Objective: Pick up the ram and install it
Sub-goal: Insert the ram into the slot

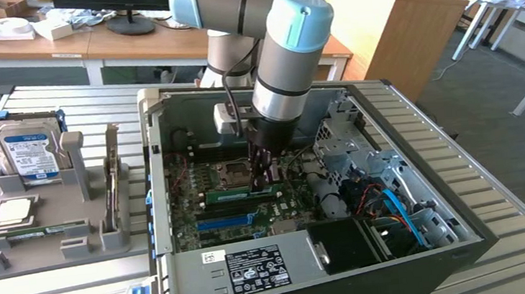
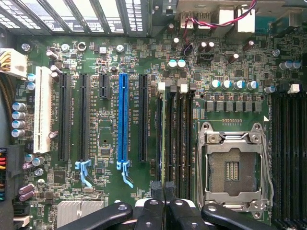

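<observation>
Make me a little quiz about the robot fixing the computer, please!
1. True or false: the square processor socket has no chip in it.
2. One long motherboard slot is neither black nor white. What colour is it? A red, B blue, C yellow.
3. Fill in: the gripper is shut on the ___.

Key: 1 true; 2 B; 3 the ram.
</observation>
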